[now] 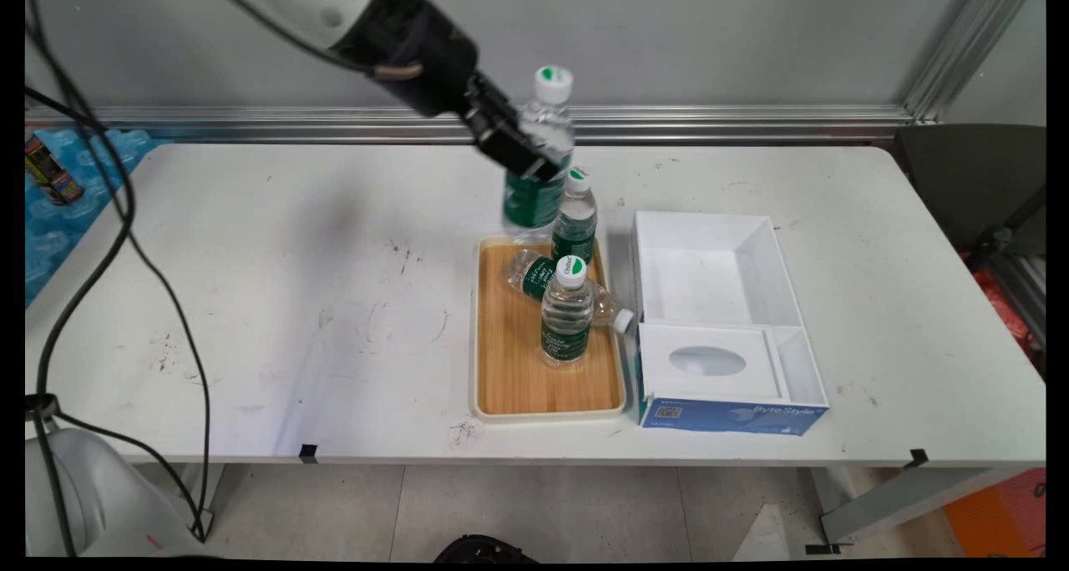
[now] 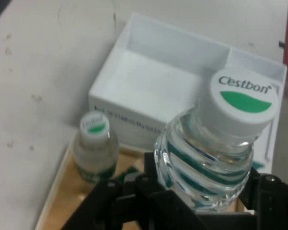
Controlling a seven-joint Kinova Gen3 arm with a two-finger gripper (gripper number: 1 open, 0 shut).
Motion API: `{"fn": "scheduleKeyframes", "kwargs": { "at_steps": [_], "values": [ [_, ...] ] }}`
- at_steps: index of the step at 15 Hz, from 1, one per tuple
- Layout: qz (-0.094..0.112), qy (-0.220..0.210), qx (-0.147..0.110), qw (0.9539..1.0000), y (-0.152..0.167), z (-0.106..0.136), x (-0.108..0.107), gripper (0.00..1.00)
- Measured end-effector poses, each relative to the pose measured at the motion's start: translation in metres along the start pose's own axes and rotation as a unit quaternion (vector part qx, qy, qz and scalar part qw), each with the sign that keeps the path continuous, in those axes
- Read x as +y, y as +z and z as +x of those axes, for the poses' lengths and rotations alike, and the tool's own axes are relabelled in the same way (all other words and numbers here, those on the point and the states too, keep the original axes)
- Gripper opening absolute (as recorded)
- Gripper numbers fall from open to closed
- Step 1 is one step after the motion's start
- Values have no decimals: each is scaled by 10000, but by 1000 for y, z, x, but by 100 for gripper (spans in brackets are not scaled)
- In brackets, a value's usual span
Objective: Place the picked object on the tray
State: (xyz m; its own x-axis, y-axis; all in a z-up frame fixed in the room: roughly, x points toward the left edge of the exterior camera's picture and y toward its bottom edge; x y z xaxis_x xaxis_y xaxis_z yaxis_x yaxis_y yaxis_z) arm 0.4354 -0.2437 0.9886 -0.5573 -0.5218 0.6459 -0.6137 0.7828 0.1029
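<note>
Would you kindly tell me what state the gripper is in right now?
Gripper: shut on a water bottle, held upright above the far end of the wooden tray.

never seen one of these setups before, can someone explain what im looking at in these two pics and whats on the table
This is a white robot arm with a black two-finger gripper, working at a white table. The main view comes from a fixed camera looking down across the table. The hand view comes from a camera on the hand, looking along the gripper.

The gripper is shut on a water bottle, held upright in the air over the far end of a wooden tray. On the tray are three more bottles: one standing at the far end, one standing near the middle, and one lying on its side behind it. Right of the tray sits an open white box.
</note>
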Motion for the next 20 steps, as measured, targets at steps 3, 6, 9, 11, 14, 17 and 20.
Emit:
{"fn": "scheduleKeyframes", "kwargs": {
  "at_steps": [3, 6, 9, 11, 14, 17, 20],
  "values": [
    [-2, 49, -72, 10000, -7, -23, 2, 0],
    [38, 123, -74, 9999, -5, -43, -2, 0],
    [115, 183, -31, 9998, 4, -66, -10, 0],
    [120, 214, 10, 9997, 12, -76, -13, 0],
    [89, 287, 120, 9995, 28, -93, -20, 0],
    [61, 309, 205, 9993, 39, -106, -26, 0],
    [-2, 325, 287, 9991, 52, -122, -31, 0]
  ]
}}
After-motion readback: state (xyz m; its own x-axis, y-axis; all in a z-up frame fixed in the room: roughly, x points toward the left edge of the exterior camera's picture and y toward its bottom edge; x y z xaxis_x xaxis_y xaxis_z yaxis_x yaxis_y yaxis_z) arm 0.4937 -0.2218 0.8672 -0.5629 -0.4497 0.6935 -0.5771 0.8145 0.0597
